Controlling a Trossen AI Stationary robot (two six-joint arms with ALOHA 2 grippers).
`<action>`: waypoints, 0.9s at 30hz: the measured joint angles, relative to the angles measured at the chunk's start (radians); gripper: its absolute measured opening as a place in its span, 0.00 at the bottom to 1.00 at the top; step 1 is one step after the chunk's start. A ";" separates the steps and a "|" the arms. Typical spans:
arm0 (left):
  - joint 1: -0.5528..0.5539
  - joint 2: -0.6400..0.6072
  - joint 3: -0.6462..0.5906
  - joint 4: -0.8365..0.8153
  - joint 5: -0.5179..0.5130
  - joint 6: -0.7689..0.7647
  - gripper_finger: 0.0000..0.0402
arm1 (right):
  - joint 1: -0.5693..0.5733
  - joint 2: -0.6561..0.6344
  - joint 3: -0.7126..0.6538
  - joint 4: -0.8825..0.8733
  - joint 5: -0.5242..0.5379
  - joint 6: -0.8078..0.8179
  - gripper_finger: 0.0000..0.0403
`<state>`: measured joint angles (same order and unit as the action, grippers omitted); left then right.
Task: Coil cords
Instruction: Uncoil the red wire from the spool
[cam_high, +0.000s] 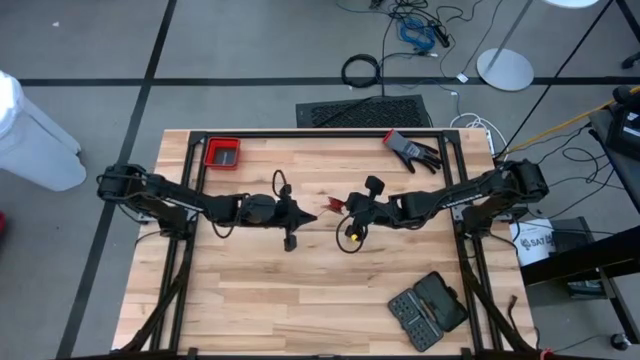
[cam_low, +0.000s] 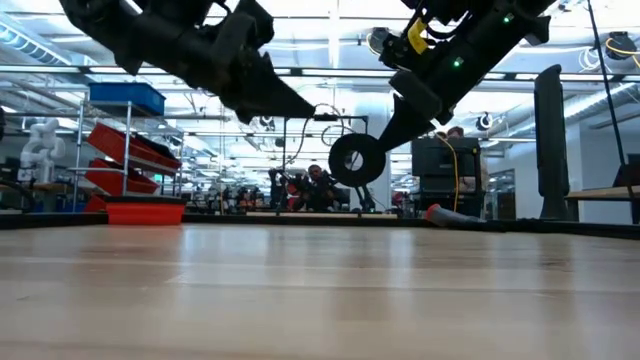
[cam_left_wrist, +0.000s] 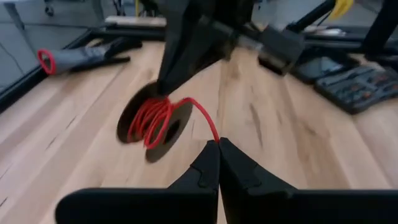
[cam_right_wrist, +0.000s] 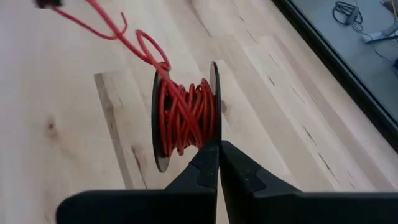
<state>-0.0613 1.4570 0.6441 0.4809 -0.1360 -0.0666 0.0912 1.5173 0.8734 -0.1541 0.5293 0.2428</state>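
Two dark jointed arms (cam_high: 180, 200), black pointed claws (cam_left_wrist: 219, 163).

Work surface: pale wooden table (cam_high: 250, 300) of joined planks, dark frame along its edges. Lying on it: red tray (cam_high: 222, 153) at the far left corner, black glove (cam_high: 412, 150) far right, open dark tool case (cam_high: 428, 310) near right.

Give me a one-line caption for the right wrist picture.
Right gripper pinches a black spool wound with red cord above the wooden table.
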 joint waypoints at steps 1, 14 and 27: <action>-0.004 0.000 0.000 0.022 0.001 0.000 0.01 | -0.002 0.000 0.000 -0.001 0.000 0.000 0.00; -0.047 0.005 0.001 0.196 0.002 -0.007 0.01 | -0.007 0.000 0.000 0.021 0.042 -0.019 0.00; -0.076 0.182 0.090 0.240 0.066 -0.007 0.01 | -0.041 0.000 0.000 0.143 0.020 -0.094 0.00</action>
<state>-0.1376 1.6386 0.7346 0.7207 -0.0704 -0.0738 0.0498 1.5169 0.8734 -0.0107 0.5492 0.1485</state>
